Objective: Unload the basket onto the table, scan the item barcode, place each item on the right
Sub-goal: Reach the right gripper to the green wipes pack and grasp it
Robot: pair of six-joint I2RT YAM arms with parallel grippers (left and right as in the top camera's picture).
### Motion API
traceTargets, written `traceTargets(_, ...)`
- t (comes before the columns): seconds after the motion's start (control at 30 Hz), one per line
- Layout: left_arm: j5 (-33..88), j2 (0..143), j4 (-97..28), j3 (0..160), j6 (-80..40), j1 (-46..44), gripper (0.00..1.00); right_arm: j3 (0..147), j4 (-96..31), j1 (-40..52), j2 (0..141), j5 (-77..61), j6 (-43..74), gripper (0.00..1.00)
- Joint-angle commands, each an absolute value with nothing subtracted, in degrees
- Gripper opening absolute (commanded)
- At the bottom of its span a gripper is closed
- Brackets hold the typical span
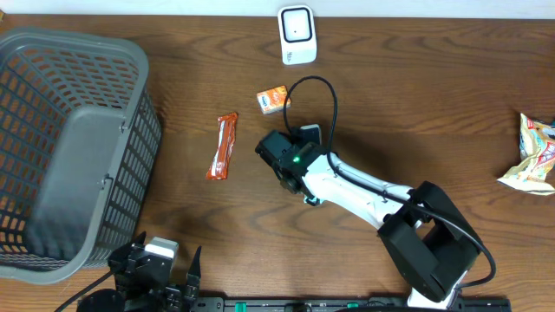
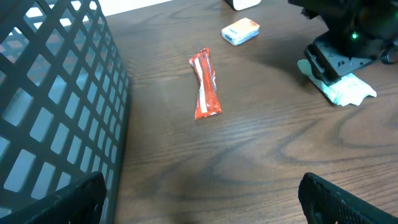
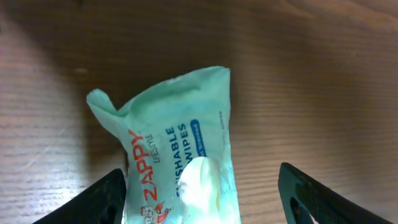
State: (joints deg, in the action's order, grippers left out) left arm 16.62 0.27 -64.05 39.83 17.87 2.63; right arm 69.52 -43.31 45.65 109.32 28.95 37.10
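Note:
A pale green pack of wipes lies flat on the wooden table, printed side up. My right gripper hangs over it, open, with one finger at the pack's left edge and the other finger well off to its right. In the overhead view the right gripper covers most of the pack. The white scanner stands at the table's far edge. My left gripper is open and empty at the near left, beside the basket.
A grey plastic basket fills the left side. A red-orange bar wrapper and a small orange box lie between basket and right arm. A crumpled snack bag sits at the right edge.

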Motion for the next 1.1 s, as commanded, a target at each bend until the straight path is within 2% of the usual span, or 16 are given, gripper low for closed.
traceTargets(0.0,17.3,0.2,-63.9,40.1,18.2,2.9,0.98,68.4,-42.6,46.2,108.9,29.6,35.5,0.71)
traceTargets(0.1,17.3,0.2,-63.9,40.1,18.2,2.9,0.98,68.4,-42.1,46.2,108.9,29.6,34.0,0.68)
traceTargets(0.17,17.3,0.2,-63.9,40.1,18.2,2.9,0.98,68.0,-41.4,46.2,108.9,29.6,32.4,0.53)
traceTargets(0.3,17.3,0.2,-63.9,40.1,18.2,2.9,0.98,63.9,-36.9,46.2,109.6,29.6,30.1,0.46)
traceTargets(0.33,17.3,0.2,-63.9,40.1,18.2,2.9,0.98,63.2,-36.8,46.2,109.8,29.6,30.2,0.40)
traceTargets(0.37,17.3,0.2,-63.9,40.1,18.2,2.9,0.99,62.1,-36.8,46.2,110.0,29.5,30.2,0.30)
traceTargets(0.47,17.3,0.2,-63.9,40.1,18.2,2.9,0.98,60.9,-36.8,46.2,110.0,29.6,30.1,0.26)
traceTargets(0.6,17.3,0.2,-63.9,40.1,18.2,2.9,0.98,61.1,-34.8,45.7,109.9,25.4,24.4,0.05)
traceTargets(0.63,17.3,0.2,-63.9,40.1,18.2,2.9,0.98,61.6,-34.7,45.7,109.8,22.7,21.9,0.03)
traceTargets(0.83,17.3,0.2,-63.9,40.1,18.2,2.9,0.98,74.6,-46.0,40.9,105.0,-14.5,6.0,0.01)
traceTargets(0.87,17.3,0.2,-63.9,40.1,18.2,2.9,0.98,76.4,-48.9,38.2,103.7,-25.9,2.3,0.01)
traceTargets(0.93,17.3,0.2,-63.9,40.1,18.2,2.9,0.99,76.6,-51.7,33.6,102.7,-43.7,-4.3,0.01)
traceTargets(1.07,17.3,0.2,-63.9,40.1,18.2,2.9,0.98,75.0,-56.7,27.3,102.8,-65.0,-10.1,0.01)
